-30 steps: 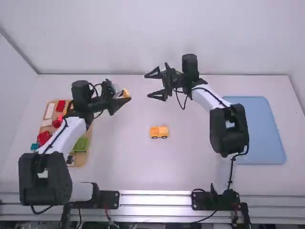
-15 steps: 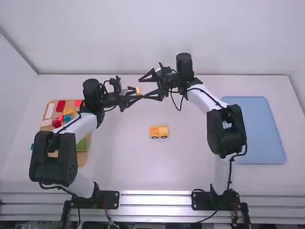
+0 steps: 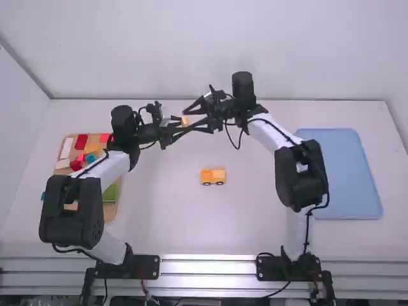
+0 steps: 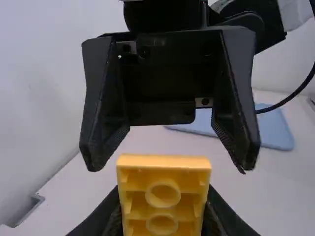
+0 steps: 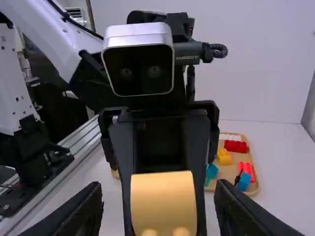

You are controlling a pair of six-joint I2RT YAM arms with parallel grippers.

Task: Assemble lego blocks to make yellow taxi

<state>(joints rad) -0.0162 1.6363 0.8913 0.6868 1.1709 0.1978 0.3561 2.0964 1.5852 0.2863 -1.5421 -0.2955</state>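
From where I stand, the half-built yellow taxi [image 3: 213, 176] sits on the surface [image 3: 191, 223] on its wheels, and the action is beyond it. Over the last second the left arm has swung a yellow block [image 4: 165, 169] away from the wooden tray [image 3: 110, 214] left of the taxi, and the right arm has edged in to meet it. The left gripper [image 3: 181, 125] has the yellow block pinched between its fingers; the right gripper [image 4: 170, 160] is spread wide, one finger either side of the piece. To me that looks like a handover or a regrip about to happen, so the block has yet to join the taxi, and the right fingers would need to close squarely before the left ones let go. From the high view the fingers cross so tightly that I can't tell whose tips lie nearest the block. The left wrist view shows its hollow underside; in the right wrist view its studs are partly cut off at the bottom. The taxi's far side is hidden, and right of it lies a blue tray [image 3: 341, 175].
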